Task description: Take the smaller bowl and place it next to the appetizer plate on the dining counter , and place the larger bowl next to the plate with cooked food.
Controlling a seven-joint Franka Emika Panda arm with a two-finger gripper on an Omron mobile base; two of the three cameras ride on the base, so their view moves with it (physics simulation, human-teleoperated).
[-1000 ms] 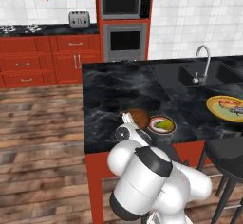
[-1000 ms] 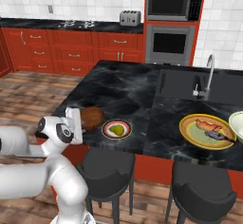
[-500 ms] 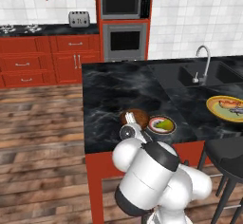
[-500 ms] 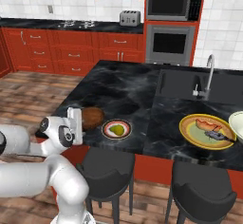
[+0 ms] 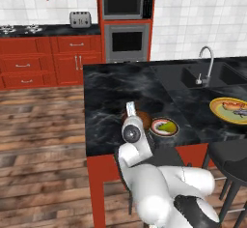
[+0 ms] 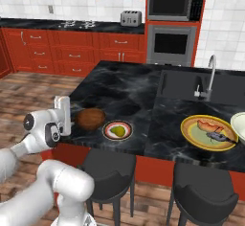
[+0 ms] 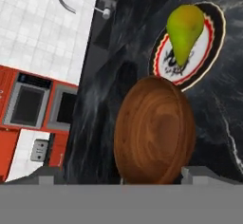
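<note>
The smaller bowl [image 6: 91,118], dark brown and glossy, rests on the black dining counter [image 6: 119,81] near its front edge. It nearly touches the left side of the appetizer plate [image 6: 117,129], which holds a green-yellow food piece. My gripper [image 6: 63,114] hangs open just left of the bowl, beyond the counter's edge. In the hand view the bowl [image 7: 154,130] sits in front of the wide-apart fingertips [image 7: 50,178], with the appetizer plate [image 7: 187,45] past it. The plate with cooked food [image 6: 209,132] lies to the right, with the larger bowl [image 6: 239,125] at its right side.
An inset sink and curved faucet [image 6: 209,74] lie behind the yellow plate. Two dark stools [image 6: 107,170] stand under the counter's front edge. The wall counter with toaster [image 6: 130,17], oven and microwave runs along the back. Wooden floor lies left of the island.
The jaws have opened and let go of the smaller bowl, which stays beside the appetizer plate. The hand has drawn back a little from it, off the counter's edge.
</note>
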